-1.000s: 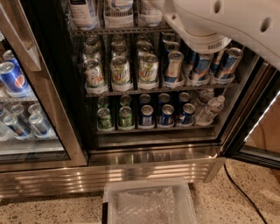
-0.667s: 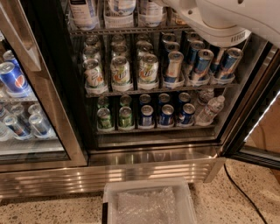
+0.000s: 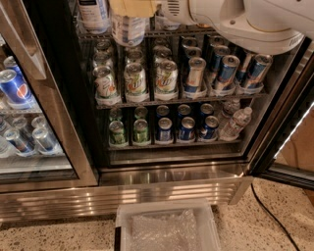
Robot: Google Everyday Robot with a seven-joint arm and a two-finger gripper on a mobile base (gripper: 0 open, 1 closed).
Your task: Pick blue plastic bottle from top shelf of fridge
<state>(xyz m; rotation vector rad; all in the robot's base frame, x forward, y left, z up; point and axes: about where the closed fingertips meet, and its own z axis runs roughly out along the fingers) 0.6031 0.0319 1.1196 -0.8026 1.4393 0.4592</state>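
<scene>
Shifted toward 3 o'clock since the earlier frame: white arm [image 3: 235, 19], now reaching along the view's 12 o'clock edge. Hand [image 3: 133, 8]: tan, at 12 o'clock, directly over the bottle [image 3: 126, 29]; whether it grips cannot be told. Bottle: pale label, at the top shelf [image 3: 93, 35] of the fridge [image 3: 167, 169], base overlapping the shelf's front edge. Cans [image 3: 166, 78]: two racks, at 6 o'clock of the bottle.
</scene>
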